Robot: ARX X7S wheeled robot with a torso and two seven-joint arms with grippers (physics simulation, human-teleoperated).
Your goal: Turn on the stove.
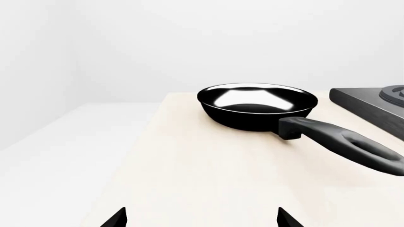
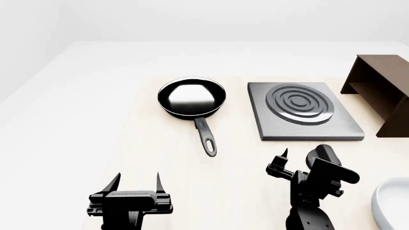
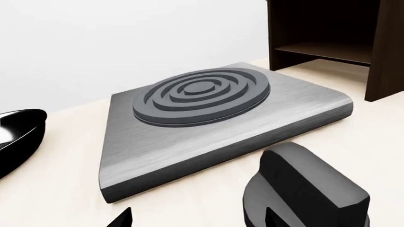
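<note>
Stove sits mid-table between the frying pan and the dark shelf, its knob just in front. Right gripper hangs spread right at the knob, so the turn looks not yet made. Left gripper idles, fingers apart. Pan's empty, shelf looks bare too.

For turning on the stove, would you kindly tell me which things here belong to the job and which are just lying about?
Belongs to the job:
- stove, flat grey hotplate
- knob, black, beside the stove's near edge
- right gripper, close to the knob

Just lying about:
- frying pan, empty
- brown shelf
- white dish, only partly in view
- left gripper, open, away from the stove
</note>
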